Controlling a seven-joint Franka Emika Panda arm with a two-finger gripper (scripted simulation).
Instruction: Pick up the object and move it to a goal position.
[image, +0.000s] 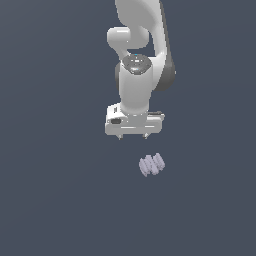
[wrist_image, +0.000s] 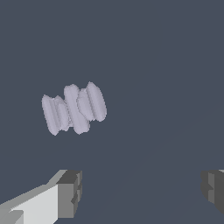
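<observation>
Claw (image: 133, 136) agape, apart from ridged object (image: 152, 164)

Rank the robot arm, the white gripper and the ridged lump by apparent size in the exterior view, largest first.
1. Robot arm, by far the largest, partly cut off at the frame's top.
2. Gripper, open, wider than the lump.
3. Ridged lump, smallest.

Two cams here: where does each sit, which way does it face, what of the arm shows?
Exterior view: off the arm, looking at the arm, its gripper and the object.
Wrist view: on the wrist, looking past two parted fingers at the object.
Shared: the object, the fingers and the dark surface.
</observation>
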